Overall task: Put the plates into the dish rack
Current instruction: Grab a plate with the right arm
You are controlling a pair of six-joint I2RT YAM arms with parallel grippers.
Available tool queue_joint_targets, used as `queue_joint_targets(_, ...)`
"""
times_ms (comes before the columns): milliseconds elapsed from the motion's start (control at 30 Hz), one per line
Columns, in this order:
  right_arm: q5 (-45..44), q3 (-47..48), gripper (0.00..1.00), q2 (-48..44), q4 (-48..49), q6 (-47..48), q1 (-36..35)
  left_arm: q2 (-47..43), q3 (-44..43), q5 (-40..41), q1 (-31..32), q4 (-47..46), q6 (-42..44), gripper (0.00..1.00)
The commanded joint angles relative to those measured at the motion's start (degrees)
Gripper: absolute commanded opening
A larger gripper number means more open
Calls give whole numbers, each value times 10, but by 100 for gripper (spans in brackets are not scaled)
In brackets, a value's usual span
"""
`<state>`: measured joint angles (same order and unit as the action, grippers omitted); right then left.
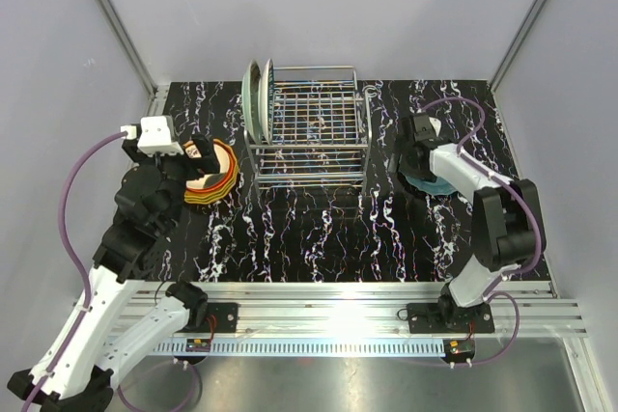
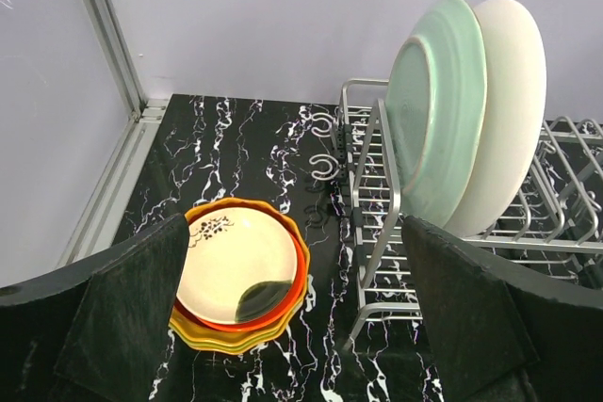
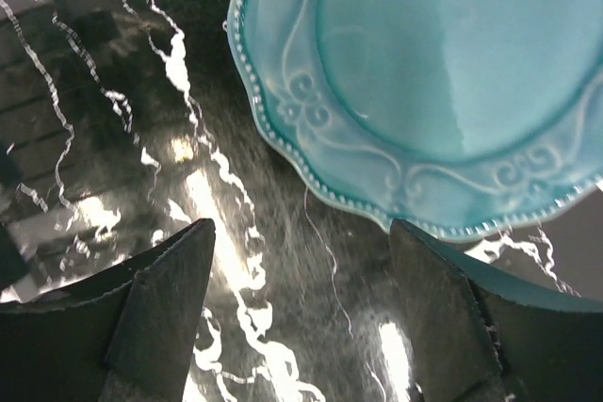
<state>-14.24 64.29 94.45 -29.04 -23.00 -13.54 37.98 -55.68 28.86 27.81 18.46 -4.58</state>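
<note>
We see the black marbled table whole only from the top camera, which shows a wide bare stretch between the dish rack and the near edge. The rack stands at the back centre. From above, most of its slots are free, to the right of the two plates standing at its left end. The left wrist camera tells us more about those two: a mint green plate leans upright against a cream plate, both on edge inside the wire frame. The same camera shows the stack of plates flat on the table near the rack's left side. A cream one with a dark sprig is on top, with red-orange and yellow rims under it, and a metal rail closes the table edge beyond. The teal plate lies flat at the right, well apart from the rack; only the right wrist camera shows its beaded, scrolled rim. The left gripper hangs above the stack, fingers spread wide and holding nothing. The right gripper is over bare table at the teal plate's rim, fingers parted and released, nothing between them
</note>
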Motion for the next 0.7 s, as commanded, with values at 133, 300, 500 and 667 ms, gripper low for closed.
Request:
queue_joint_targets(133, -42, 73, 83, 66, 3, 20, 2, -5, 0, 23, 2, -16, 4, 99)
queue_joint_targets(300, -76, 116, 82, 119, -8, 30, 2, -5, 0, 25, 2, -13, 4, 99)
queue_joint_targets(500, -126, 167, 80, 174, -40, 37, 2, -5, 0, 28, 3, -12, 3, 99)
queue_joint_targets(667, -143, 195, 77, 203, -56, 48, 0, -5, -1, 26, 3, -11, 2, 99)
